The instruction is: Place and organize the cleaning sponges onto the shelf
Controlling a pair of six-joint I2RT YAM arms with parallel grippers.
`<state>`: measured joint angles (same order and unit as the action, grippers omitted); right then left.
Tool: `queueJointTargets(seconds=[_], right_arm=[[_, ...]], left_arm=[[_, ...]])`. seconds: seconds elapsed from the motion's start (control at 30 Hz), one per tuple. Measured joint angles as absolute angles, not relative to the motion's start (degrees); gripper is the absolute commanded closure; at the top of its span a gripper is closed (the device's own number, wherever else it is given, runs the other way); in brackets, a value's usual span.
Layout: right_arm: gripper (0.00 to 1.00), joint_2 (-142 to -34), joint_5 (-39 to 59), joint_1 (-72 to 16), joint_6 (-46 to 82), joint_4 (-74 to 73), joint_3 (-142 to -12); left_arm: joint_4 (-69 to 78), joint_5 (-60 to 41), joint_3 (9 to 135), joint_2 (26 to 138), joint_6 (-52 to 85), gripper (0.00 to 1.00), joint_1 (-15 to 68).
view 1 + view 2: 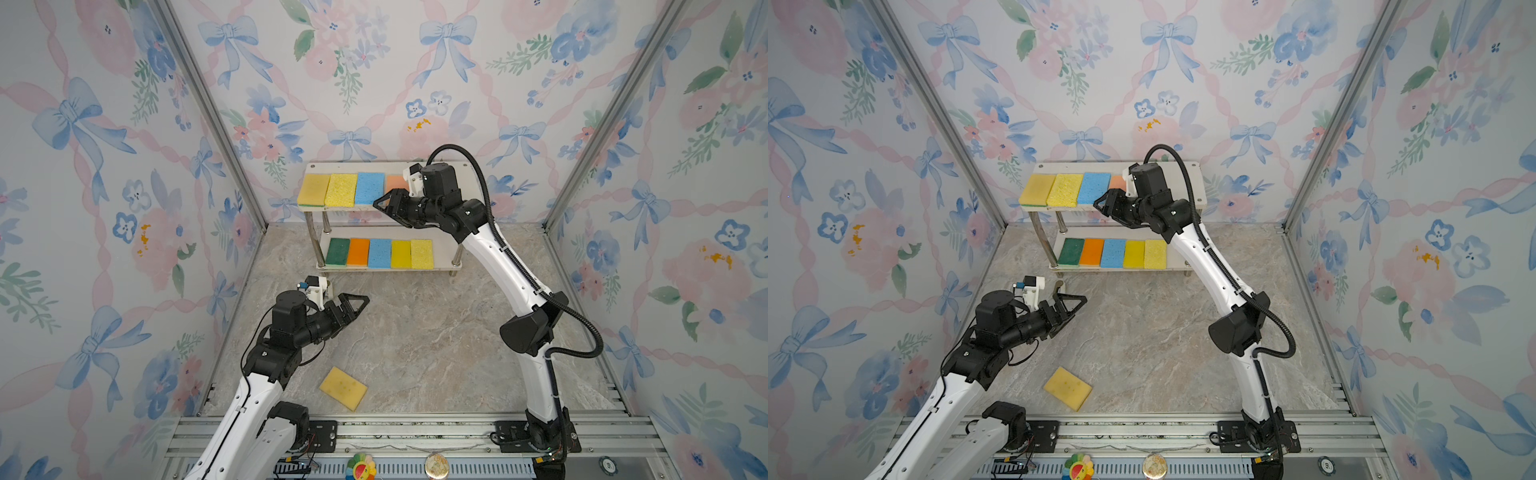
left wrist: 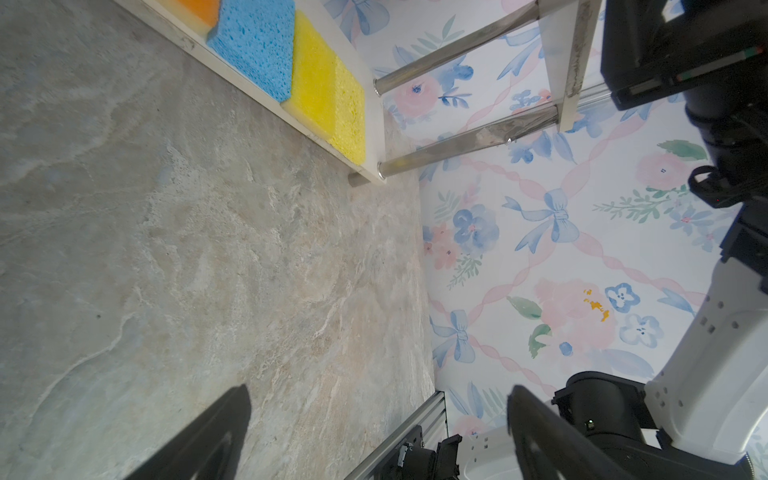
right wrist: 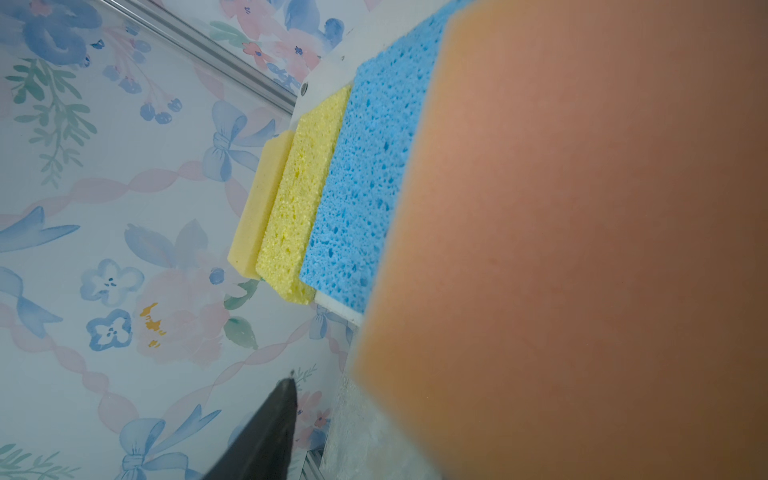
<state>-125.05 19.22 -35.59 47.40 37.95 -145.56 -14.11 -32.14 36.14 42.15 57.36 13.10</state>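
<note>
Sponges (image 1: 380, 253) line both tiers of the shelf (image 1: 444, 249); one yellow sponge (image 1: 343, 388) lies on the surface (image 1: 415, 332) beside the left arm, whose left gripper (image 1: 359, 305) hovers low, jaws wide apart and empty. The right gripper (image 1: 380, 203) reaches the top tier's front edge at the peach sponge (image 1: 395, 183), which hides one finger, so I cannot tell its grip.

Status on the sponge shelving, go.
Left gripper open above floor. Right gripper at peach sponge on shelf top tier, grip unclear. One yellow sponge left on floor. Right arm over top tier's right end.
</note>
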Motion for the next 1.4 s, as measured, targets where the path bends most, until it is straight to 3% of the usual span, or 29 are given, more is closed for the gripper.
queueJointTargets(seconds=[0.3, 0.5, 0.83, 1.1, 1.4], right_arm=[[0.44, -124.57, 20.21, -35.42, 47.51, 37.8, -144.7], [0.44, -118.45, 20.8, -36.45, 46.26, 40.69, -137.32], [0.35, -108.99, 19.42, -33.54, 44.07, 43.4, -140.62], [0.31, -115.11, 19.11, -27.44, 43.9, 43.16, -143.68], [0.3, -122.23, 19.92, -26.68, 44.6, 41.39, -145.73]], left_arm=[[-14.74, -31.94, 36.14, 42.15, 56.99, 0.02, 13.1], [-14.79, -31.92, 36.14, 42.17, 56.97, 0.02, 13.1], [-14.92, -31.24, 36.14, 43.18, 56.97, 0.02, 13.28], [-14.94, -31.29, 36.16, 43.35, 56.97, 0.02, 13.37], [-14.94, -31.31, 36.16, 43.33, 56.97, 0.02, 13.37]])
